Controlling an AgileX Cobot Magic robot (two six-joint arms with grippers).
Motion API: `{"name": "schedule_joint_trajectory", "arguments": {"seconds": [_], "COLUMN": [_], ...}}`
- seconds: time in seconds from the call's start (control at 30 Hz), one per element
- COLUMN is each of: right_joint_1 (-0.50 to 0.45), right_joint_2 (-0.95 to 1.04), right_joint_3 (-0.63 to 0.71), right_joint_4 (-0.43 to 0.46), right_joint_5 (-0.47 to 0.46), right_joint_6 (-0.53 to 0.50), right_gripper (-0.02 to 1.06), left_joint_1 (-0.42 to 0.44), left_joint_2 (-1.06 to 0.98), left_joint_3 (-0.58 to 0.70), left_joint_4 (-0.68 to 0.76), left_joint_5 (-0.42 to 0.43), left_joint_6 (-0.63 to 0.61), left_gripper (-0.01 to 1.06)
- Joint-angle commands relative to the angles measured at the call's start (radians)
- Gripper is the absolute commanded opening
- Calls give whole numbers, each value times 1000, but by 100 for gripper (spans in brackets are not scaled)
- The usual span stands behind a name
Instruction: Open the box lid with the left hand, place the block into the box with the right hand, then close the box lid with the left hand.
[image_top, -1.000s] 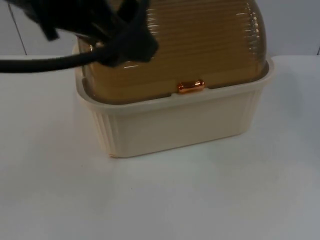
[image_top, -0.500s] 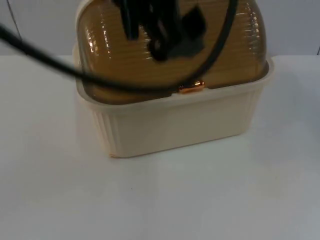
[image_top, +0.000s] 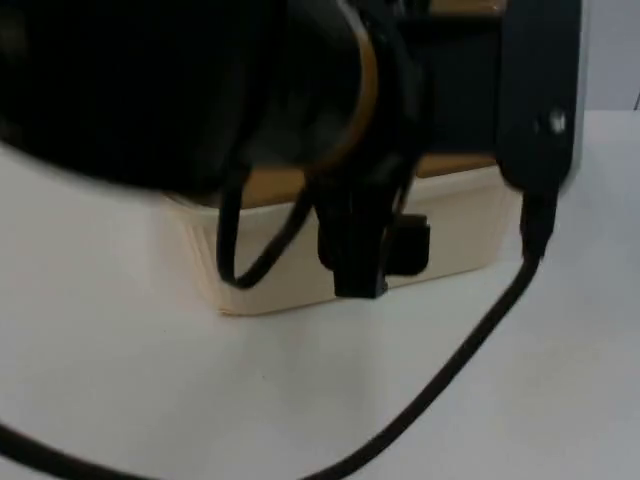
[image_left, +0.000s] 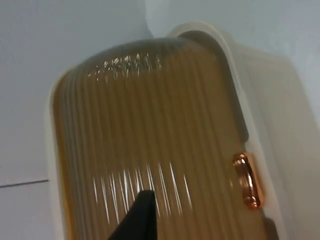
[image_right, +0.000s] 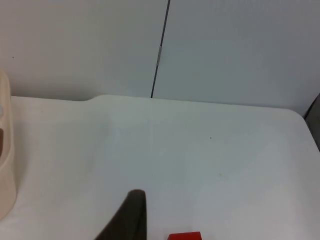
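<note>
Box (image_top: 300, 255) sits mid-table (image_top: 150, 400) before the grey wall (image_right: 235, 50), amber lid (image_left: 150, 140) shut. Left gripper (image_top: 360, 250) hovers over it, finger state unclear. Right gripper (image_right: 131, 215), unclear too, waits near the block (image_right: 184, 236); open table beyond.

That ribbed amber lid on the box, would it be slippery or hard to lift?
The lid looks glossy, so probably slick, though its ribs may help. It seems rigid plastic, likely light. The copper handle near its edge looks like the easiest hold.

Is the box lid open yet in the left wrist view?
No, the ribbed amber lid sits shut over the cream box, with its copper handle at the rim.
</note>
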Motion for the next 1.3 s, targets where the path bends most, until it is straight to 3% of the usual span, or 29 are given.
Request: {"name": "schedule_joint_trajectory", "arguments": {"seconds": [0.0,0.17,0.6,0.67,0.77,0.8,0.93,0.97,1.03,1.1,1.27], "right_joint_1": [3,3,3,3,3,3,3,3,3,3,3], "right_joint_2": [-1,-1,-1,-1,-1,-1,-1,-1,-1,-1,-1], "right_joint_3": [-9,-9,-9,-9,-9,-9,-9,-9,-9,-9,-9], "right_joint_4": [-8,-6,-6,-6,-6,-6,-6,-6,-6,-6,-6], "right_joint_5": [-4,-3,-5,-4,-4,-4,-4,-4,-4,-4,-4], "right_joint_6": [3,3,8,8,8,8,8,8,8,8,8], "right_gripper": [105,105,105,105,105,105,105,105,105,105,105], "left_joint_1": [-15,-13,27,27,27,27,27,27,32,39,68], "left_joint_2": [28,101,196,197,199,199,212,212,220,223,223], "left_joint_3": [31,18,-24,-37,-42,-42,-42,-42,-42,-42,-42], "left_joint_4": [241,250,250,250,250,250,250,250,250,250,250], "left_joint_5": [38,129,108,108,108,108,105,105,107,95,58], "left_joint_6": [-225,-297,-330,-341,-371,-371,-375,-375,-391,-421,-431], "left_gripper": [98,98,96,88,62,62,27,27,9,0,0]}}
